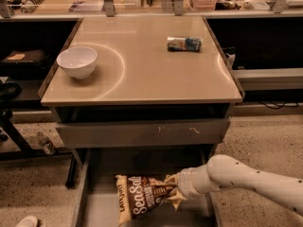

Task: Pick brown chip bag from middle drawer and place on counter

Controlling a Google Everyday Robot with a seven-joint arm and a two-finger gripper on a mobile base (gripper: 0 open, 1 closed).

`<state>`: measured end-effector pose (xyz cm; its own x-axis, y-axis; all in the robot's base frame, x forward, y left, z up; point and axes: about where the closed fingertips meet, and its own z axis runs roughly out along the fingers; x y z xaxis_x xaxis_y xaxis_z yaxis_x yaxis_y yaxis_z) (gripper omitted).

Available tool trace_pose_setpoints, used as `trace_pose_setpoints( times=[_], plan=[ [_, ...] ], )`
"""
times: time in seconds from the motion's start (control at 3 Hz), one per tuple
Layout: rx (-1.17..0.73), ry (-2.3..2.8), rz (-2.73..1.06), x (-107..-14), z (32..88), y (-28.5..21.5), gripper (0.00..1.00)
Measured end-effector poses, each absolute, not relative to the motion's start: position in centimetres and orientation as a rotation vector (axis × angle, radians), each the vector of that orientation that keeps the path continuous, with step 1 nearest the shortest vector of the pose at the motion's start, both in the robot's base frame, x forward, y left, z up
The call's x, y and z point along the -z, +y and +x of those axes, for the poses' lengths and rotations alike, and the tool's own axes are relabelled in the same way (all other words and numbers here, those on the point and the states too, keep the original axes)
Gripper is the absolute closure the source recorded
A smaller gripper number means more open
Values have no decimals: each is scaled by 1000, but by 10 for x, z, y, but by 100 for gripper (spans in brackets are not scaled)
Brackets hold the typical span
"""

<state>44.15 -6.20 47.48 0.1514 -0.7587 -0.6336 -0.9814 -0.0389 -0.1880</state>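
Note:
The brown chip bag (141, 196), dark brown with white "Sea Salt" lettering and tan ends, lies in the open middle drawer (97, 207) at the bottom of the view. My gripper (173, 191) reaches in from the right on a white arm and is shut on the bag's right tan end, which bunches up around it. The bag's left end rests near the drawer floor. The beige counter (142, 74) is above, over the cabinet.
A white bowl (77, 61) stands on the counter's left side. A small blue-and-white packet (184, 43) lies at its back right. The scratched grey front of the closed upper drawer (142, 132) hangs just above the open drawer. Shelves and clutter surround the cabinet.

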Motion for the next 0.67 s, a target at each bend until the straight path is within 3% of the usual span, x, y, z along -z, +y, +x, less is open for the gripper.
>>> trace_pose_setpoints(
  times=[0.67],
  plan=[
    [-306, 1657, -1850, -612, 431, -84, 100]
  ],
)
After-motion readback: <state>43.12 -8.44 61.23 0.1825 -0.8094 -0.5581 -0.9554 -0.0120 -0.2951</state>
